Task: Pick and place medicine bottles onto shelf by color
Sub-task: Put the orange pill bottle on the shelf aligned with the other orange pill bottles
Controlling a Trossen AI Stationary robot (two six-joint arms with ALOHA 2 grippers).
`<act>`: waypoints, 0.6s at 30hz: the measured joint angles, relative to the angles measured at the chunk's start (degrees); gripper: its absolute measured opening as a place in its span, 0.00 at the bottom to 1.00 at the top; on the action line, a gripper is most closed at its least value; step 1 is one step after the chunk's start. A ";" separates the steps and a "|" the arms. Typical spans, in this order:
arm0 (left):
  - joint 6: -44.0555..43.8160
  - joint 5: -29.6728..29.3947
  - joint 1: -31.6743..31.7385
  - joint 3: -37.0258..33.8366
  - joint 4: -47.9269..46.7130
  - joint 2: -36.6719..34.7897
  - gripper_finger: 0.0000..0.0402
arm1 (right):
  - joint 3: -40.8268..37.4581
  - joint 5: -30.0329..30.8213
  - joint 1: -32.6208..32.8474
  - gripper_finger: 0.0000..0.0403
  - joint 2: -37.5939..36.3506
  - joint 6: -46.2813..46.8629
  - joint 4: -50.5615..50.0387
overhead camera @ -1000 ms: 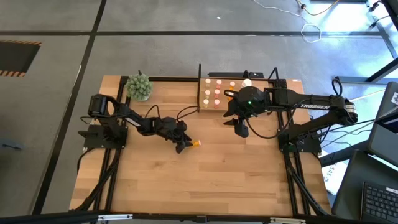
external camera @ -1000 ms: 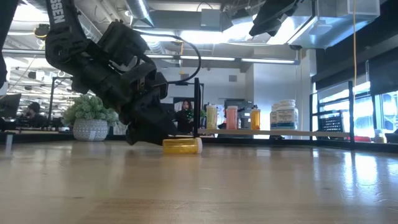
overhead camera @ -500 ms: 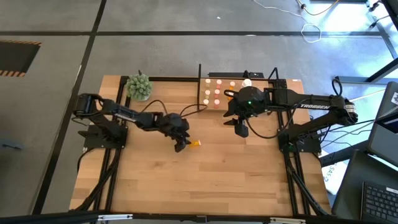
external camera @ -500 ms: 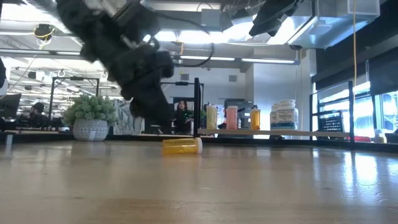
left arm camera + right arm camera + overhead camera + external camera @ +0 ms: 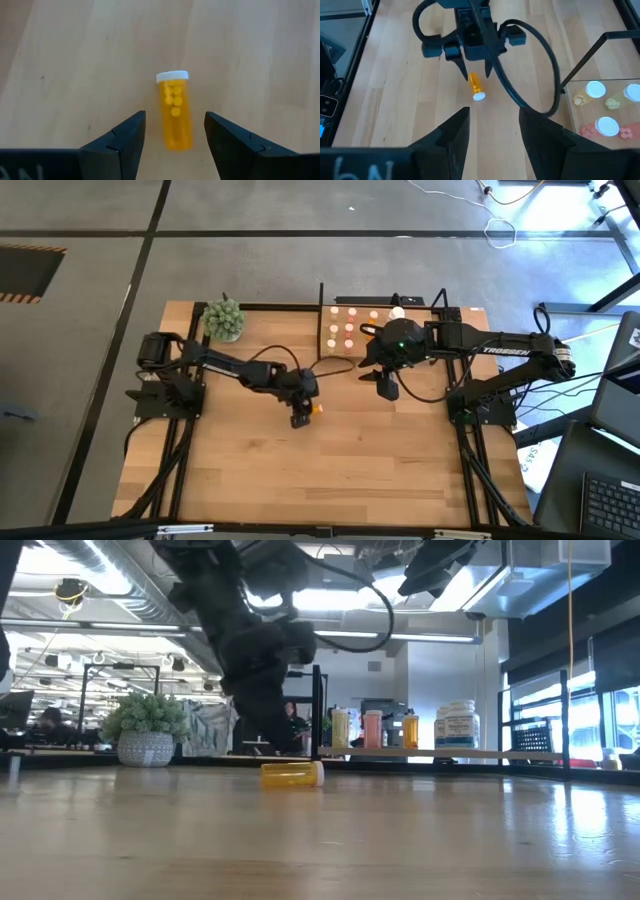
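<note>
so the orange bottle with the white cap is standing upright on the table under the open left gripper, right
Not quite: the orange bottle is lying on its side on the table, not upright. The low view and left wrist view show it. The left gripper does hover over it, open, jaws either side without touching.

Wooden table [image 5: 300, 470] carries a lying orange bottle [image 5: 316, 409] under the left gripper [image 5: 300, 418], a shelf [image 5: 362, 327] beyond, and probably a potted plant [image 5: 224, 320].

White capital letters reading "TROSSEN" run along the forearm of the right arm [image 5: 500, 350] in the high view, though the letters are small and I may be misreading a letter or two. The large white bottles [image 5: 459, 726] on the shelf [image 5: 440, 753] carry labels too small to read.
</note>
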 joint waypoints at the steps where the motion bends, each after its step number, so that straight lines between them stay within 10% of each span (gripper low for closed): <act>1: 0.60 -0.34 -0.05 0.37 -0.28 0.37 0.49 | 0.00 0.01 -0.01 0.43 0.00 0.01 0.08; 18: -2.16 1.46 0.05 2.10 -0.07 5.02 0.49 | 0.00 0.00 -0.01 0.43 -0.01 0.00 0.38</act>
